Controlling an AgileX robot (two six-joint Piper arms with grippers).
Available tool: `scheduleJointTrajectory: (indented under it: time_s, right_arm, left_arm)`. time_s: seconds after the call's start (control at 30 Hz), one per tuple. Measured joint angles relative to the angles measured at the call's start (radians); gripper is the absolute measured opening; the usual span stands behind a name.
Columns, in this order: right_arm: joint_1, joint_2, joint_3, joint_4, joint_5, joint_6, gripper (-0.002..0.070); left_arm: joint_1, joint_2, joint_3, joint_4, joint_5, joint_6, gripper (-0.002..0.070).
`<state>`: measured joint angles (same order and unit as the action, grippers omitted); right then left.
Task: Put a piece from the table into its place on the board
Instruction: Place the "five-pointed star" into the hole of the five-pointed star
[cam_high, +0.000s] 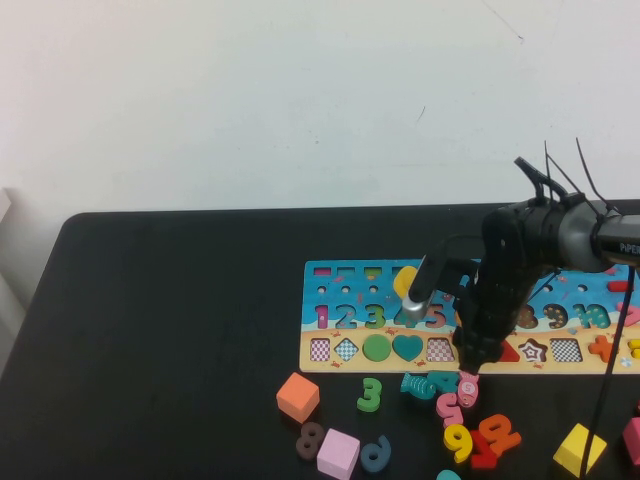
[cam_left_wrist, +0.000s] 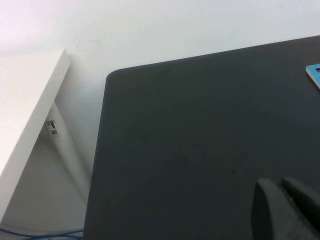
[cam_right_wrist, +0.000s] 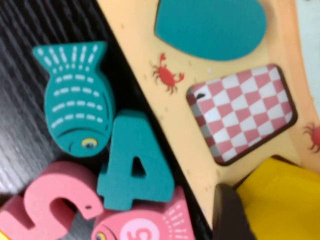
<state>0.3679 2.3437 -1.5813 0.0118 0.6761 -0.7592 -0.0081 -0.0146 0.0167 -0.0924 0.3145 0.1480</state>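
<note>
Right gripper (cam_high: 478, 352) low over board (cam_high: 330, 352) front edge, open at yellow piece (cam_right_wrist: 280, 200): flat, bright yellow, sitting just beside red-checkered recess (cam_right_wrist: 240, 115). Teal fish (cam_right_wrist: 75, 105), teal 4 (cam_right_wrist: 135, 165), pink 5 (cam_right_wrist: 45, 205) lie on table (cam_high: 160, 330) beside board. Left gripper (cam_left_wrist: 285, 210) parked over bare tabletop; it is closed.

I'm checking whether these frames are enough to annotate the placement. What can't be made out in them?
- Right hand, high view: hidden under its own arm; hand state unreadable.
- Yellow piece, right wrist view: cut off by the frame edge, shape unclear.
- Board, high view: the arm covers its middle slots.
- Left hand, left wrist view: only the closed fingertips show, over bare table.
</note>
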Motion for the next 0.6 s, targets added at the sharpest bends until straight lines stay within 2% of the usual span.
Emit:
scheduleJointTrajectory:
  time_s: [0.1,0.37,0.6]
  right_arm:
    - [0.0,0.0,0.0,-0.012,0.004,0.0,0.0391]
    - [0.0,0.0,0.0,-0.051,0.01,0.053,0.0517]
    - [0.0,0.0,0.0,-0.059,0.01,0.086,0.054]
  left_arm:
    - [0.0,0.0,0.0,0.0,0.0,0.0,-0.0002]
    - [0.0,0.0,0.0,0.0,0.0,0.0,-0.0002]
    - [0.0,0.0,0.0,0.0,0.0,0.0,-0.0002]
